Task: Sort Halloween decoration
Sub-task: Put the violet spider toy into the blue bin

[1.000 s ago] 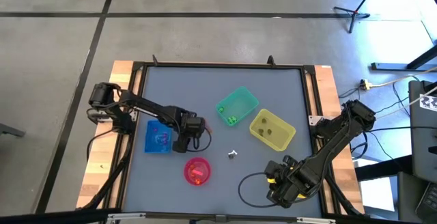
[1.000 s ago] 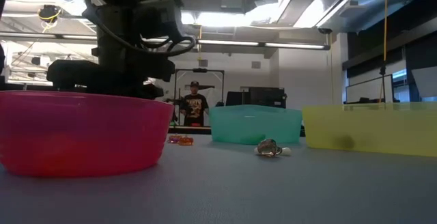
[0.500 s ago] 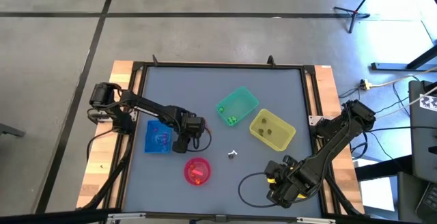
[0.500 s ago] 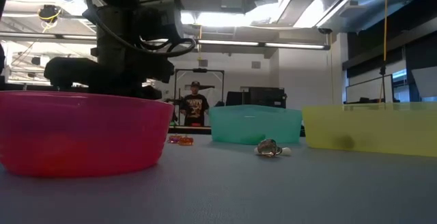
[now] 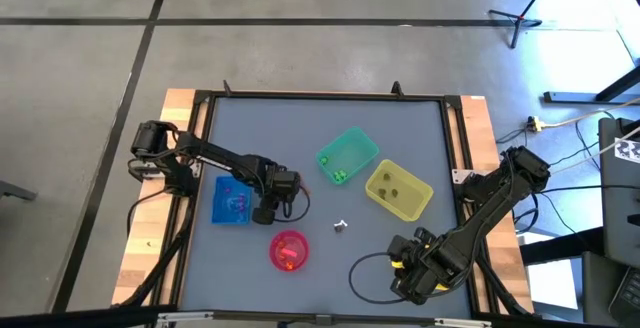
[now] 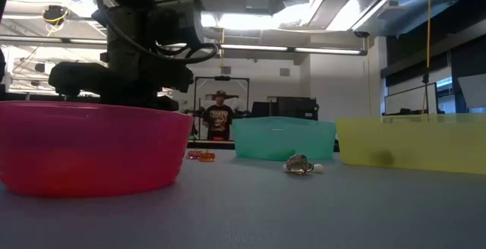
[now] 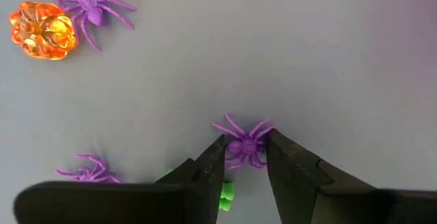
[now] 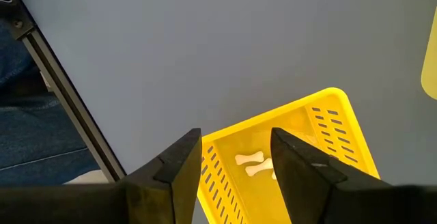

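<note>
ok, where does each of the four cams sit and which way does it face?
High: overhead, straight down on the table, both arms.
Low: tabletop height, level across pink bowl and bins into the room; left arm above.
Left wrist: down past its fingers at the left gripper closing around a purple spider.
Right wrist: past the right gripper, parked, at a yellow bin holding bones.
Shared: high and low both show the pink bowl.
</note>
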`<state>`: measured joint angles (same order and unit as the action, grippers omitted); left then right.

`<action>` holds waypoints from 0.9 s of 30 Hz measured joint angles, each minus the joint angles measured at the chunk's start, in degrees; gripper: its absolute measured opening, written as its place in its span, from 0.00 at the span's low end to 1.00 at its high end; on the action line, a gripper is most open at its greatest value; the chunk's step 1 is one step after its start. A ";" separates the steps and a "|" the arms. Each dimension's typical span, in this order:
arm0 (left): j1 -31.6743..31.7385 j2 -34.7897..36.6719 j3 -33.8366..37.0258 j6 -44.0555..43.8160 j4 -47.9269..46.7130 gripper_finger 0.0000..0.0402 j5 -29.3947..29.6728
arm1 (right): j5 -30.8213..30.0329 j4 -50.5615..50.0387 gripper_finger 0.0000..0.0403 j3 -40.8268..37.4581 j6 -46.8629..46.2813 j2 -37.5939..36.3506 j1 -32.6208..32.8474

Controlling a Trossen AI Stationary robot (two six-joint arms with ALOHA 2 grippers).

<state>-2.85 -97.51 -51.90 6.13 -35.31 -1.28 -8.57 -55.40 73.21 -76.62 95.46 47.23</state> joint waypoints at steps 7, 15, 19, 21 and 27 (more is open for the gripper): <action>0.00 0.00 0.00 -0.02 -0.04 0.21 0.02 | 0.01 0.00 0.43 0.00 0.00 0.00 0.00; 0.09 0.00 0.04 -0.04 -0.13 0.20 -2.55 | 0.01 0.00 0.43 0.00 0.00 0.00 0.00; 0.04 0.06 -0.25 -0.04 -0.44 0.20 -2.79 | 0.01 0.00 0.43 0.00 0.01 0.00 0.00; 0.00 -0.04 -1.36 -0.04 -1.77 0.20 -3.21 | 0.01 0.01 0.43 0.00 0.01 0.00 0.01; -0.03 -0.04 -5.76 0.02 -5.06 0.20 -3.34 | 0.01 0.02 0.43 0.00 0.00 0.00 0.01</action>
<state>-2.88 -97.56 -57.66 6.15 -40.37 -4.62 -8.56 -55.37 73.21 -76.62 95.46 47.24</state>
